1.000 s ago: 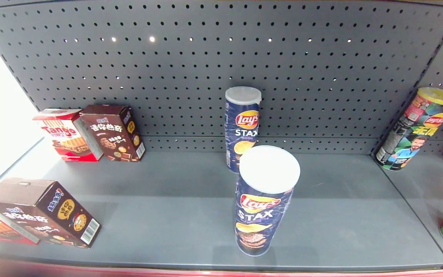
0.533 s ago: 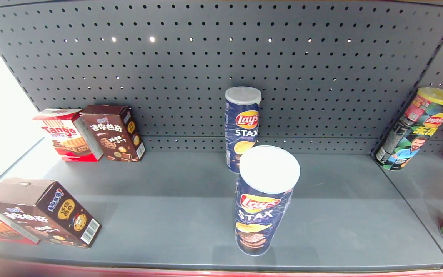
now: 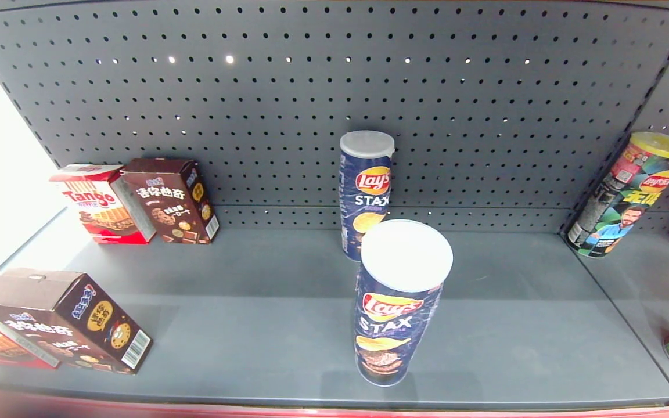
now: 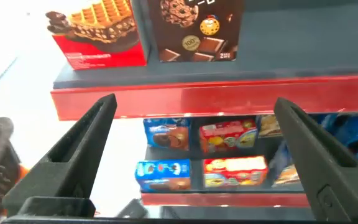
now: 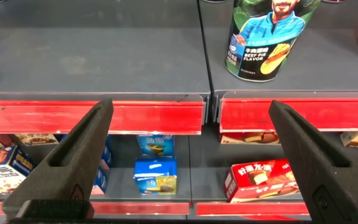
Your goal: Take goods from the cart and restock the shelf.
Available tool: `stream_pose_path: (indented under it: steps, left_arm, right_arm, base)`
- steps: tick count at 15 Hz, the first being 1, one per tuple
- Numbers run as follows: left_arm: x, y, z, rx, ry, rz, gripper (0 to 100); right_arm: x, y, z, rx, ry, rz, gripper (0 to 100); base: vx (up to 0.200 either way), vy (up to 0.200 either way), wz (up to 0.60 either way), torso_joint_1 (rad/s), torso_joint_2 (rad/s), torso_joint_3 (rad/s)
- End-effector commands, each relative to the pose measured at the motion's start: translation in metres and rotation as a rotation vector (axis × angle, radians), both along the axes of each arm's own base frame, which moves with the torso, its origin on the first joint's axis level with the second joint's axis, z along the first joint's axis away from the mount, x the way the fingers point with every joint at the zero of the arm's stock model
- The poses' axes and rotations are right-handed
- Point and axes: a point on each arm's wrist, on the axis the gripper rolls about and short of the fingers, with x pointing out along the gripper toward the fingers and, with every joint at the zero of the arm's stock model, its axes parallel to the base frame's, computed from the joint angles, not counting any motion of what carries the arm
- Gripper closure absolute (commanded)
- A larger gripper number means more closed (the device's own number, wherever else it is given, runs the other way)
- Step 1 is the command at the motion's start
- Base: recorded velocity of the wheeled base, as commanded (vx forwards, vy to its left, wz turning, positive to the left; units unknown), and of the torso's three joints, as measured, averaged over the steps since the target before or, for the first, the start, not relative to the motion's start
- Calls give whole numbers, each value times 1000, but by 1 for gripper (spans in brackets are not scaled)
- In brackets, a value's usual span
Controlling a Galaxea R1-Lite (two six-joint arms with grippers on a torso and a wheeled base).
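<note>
Jaws of left gripper (image 4: 194, 102) and right gripper (image 5: 191, 104), spread wide and empty, face the red front rail (image 5: 154, 117) of the shelf (image 3: 253, 325), where front chip can (image 3: 398, 302) and rear chip can (image 3: 366, 191) stand upright, mid-shelf.

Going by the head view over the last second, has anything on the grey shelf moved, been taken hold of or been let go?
Nothing visibly changed. The front dark blue cylindrical chip can and the rear dark blue cylindrical chip can stand upright as before on the grey metal shelf. The brown cardboard biscuit box at the front left lies as it did.
</note>
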Motion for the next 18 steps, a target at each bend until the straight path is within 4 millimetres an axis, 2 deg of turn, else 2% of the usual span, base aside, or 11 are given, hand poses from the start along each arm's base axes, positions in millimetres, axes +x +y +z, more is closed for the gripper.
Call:
stream_pose_path:
  steps: [1,3,4,5,6,7,8,11,13,15,18]
  left_arm:
    - [0,0,0,-22,-1,0,0]
    - [0,0,0,-25,-1,3,0]
    - [0,0,0,-25,-1,1,0]
    - [0,0,1,-22,-3,-3,0]
    - [0,0,0,-22,-1,-2,0]
    - [0,0,0,-22,-1,-2,0]
    - [0,0,0,-23,-3,-2,0]
    - [0,0,1,-20,-1,-5,0]
    - [0,0,0,-23,-1,-2,0]
    - [0,0,0,-22,0,-2,0]
    - [0,0,0,-23,-1,-2,0]
  right_arm:
    - [0,0,0,0,1,0,0]
    - [0,0,0,-5,2,-3,0]
    - [-2,0,13,-12,-29,-18,0]
    - [6,0,83,20,-58,-27,0]
    - [24,0,105,53,11,7,0]
    - [24,0,105,53,11,7,0]
    - [27,3,116,-103,-1,216,0]
    - [37,8,113,-126,49,411,0]
    - [51,11,129,-131,68,448,0]
    - [82,23,159,-169,95,560,0]
    - [108,48,156,-208,190,703,0]
  base:
    - [0,0,0,0,0,0]
    - [0,0,0,0,0,0]
    - [0,0,0,0,0,0]
    - [0,0,0,0,0,0]
    - [0,0,0,0,0,0]
    - [0,0,0,0,0,0]
    - [0,0,0,0,0,0]
    - [0,0,0,0,0,0]
    - [0,0,0,0,0,0]
    - [0,0,0,0,0,0]
    - [0,0,0,0,0,0]
